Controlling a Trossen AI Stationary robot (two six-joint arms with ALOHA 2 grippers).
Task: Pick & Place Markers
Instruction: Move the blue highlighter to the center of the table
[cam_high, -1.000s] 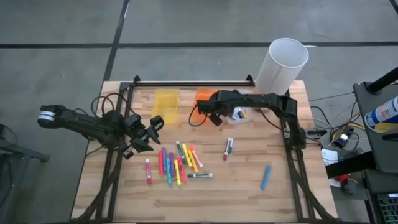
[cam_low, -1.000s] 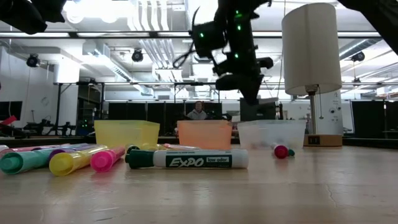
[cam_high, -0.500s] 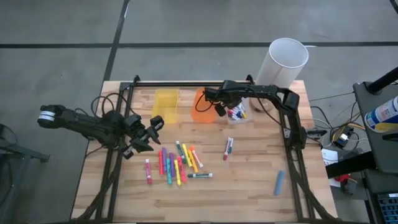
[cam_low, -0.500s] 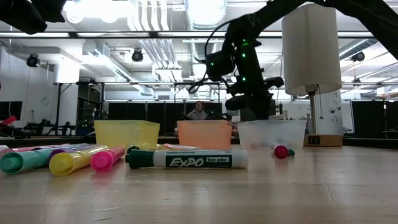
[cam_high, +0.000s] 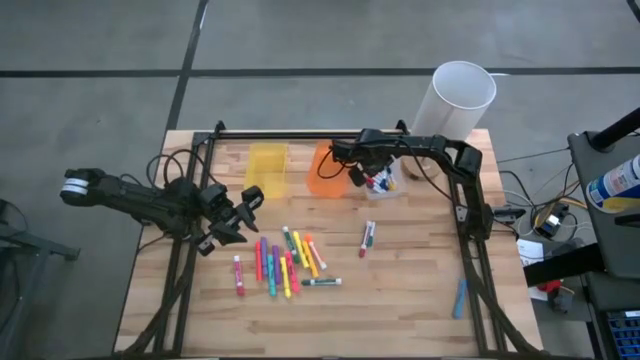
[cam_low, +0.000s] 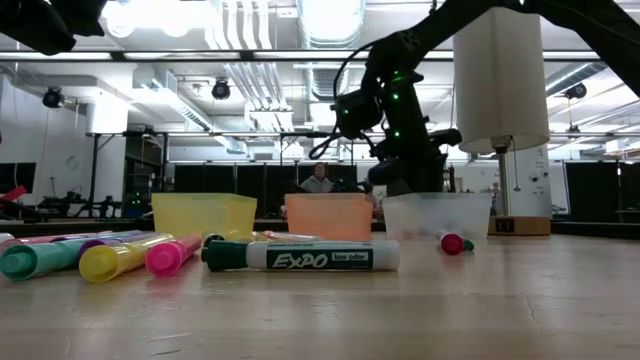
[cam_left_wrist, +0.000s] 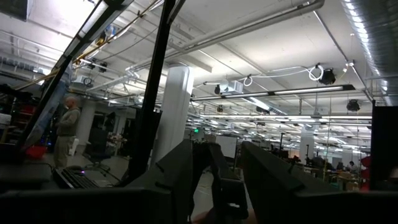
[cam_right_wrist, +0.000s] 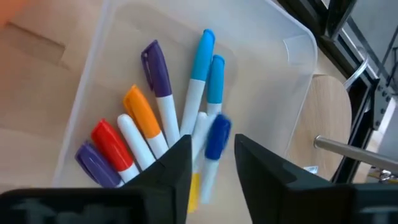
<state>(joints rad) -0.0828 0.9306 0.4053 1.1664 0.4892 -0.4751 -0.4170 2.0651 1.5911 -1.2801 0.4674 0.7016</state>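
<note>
From above, the right gripper (cam_high: 357, 176) hung over the clear bin (cam_high: 384, 186), beside the orange bin (cam_high: 325, 170). The left gripper (cam_high: 243, 212) waited at the table's (cam_high: 400, 290) left, beside the loose markers (cam_high: 285, 262); one more marker (cam_high: 367, 238) lay apart.

At table height, the right gripper (cam_low: 400, 178) stood just above the clear bin (cam_low: 437, 214).

The left wrist view showed its fingers (cam_left_wrist: 267, 174) apart, holding nothing.

In the right wrist view, its jaws stood parted; a blue-capped marker (cam_right_wrist: 213, 152) showed between them, blurred, over the markers in the bin (cam_right_wrist: 292, 81). Whether they touched it could not be told.
</note>
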